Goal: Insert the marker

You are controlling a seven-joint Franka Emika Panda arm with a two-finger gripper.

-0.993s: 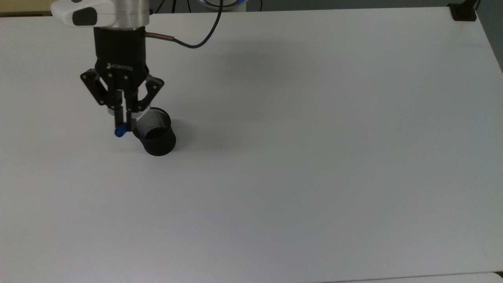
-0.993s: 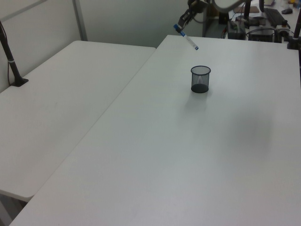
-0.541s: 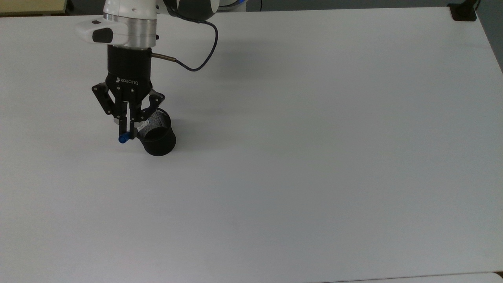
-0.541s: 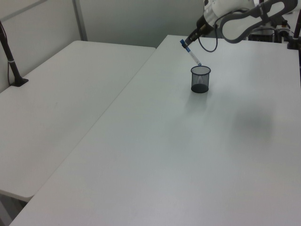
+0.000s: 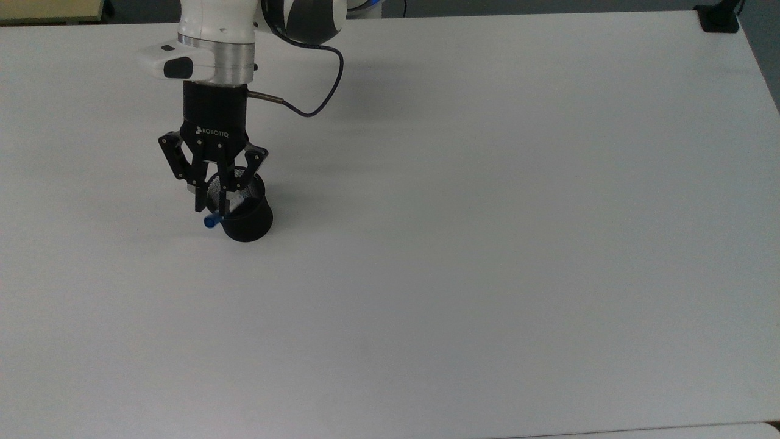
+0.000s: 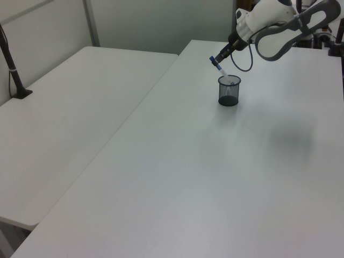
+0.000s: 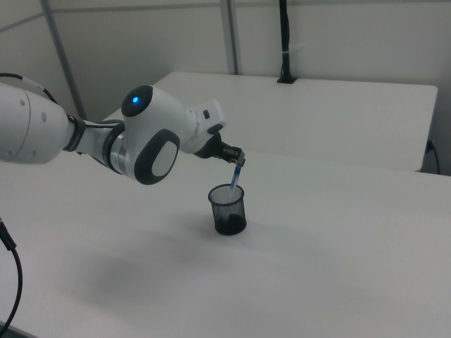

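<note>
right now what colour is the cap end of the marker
Blue, on the marker with a white barrel; clearest in the top view, beside the black mesh cup.

Evenly bright, diffuse overhead light; soft faint shadows across the desk (image 5: pixel 487 244), no glare. Slightly soft focus, mild grain throughout.

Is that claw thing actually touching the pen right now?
Touching. In the right view the gripper is opening around the marker near its blue cap, the marker tilted with its lower end inside the black mesh cup.
</note>
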